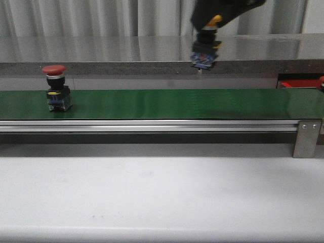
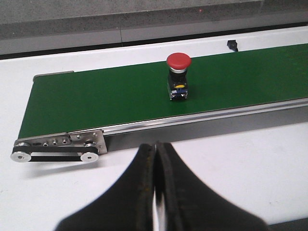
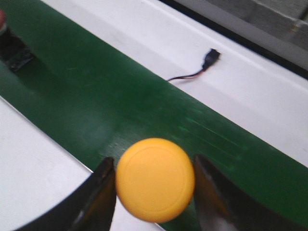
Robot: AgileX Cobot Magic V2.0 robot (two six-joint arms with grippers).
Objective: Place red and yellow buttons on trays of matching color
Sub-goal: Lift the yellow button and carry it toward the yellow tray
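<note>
Your right gripper (image 1: 205, 31) clamps the yellow button (image 3: 155, 179) above the green conveyor belt (image 1: 167, 104); the red tray (image 1: 298, 84) lies rightward, yellow tray unseen. Left gripper (image 2: 156, 159) pinched, empty.

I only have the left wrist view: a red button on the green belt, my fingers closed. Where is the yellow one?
Observer: The yellow button is held between the right gripper fingers, lifted above the green belt.
Operator: Any tray in sight?
Observer: In the front view a red one shows at the far right, behind the belt's end. I see no yellow tray.
Operator: Where does the red button sit along the belt?
Observer: The red button stands upright near the belt's left end in the front view, well away from the right arm.
</note>
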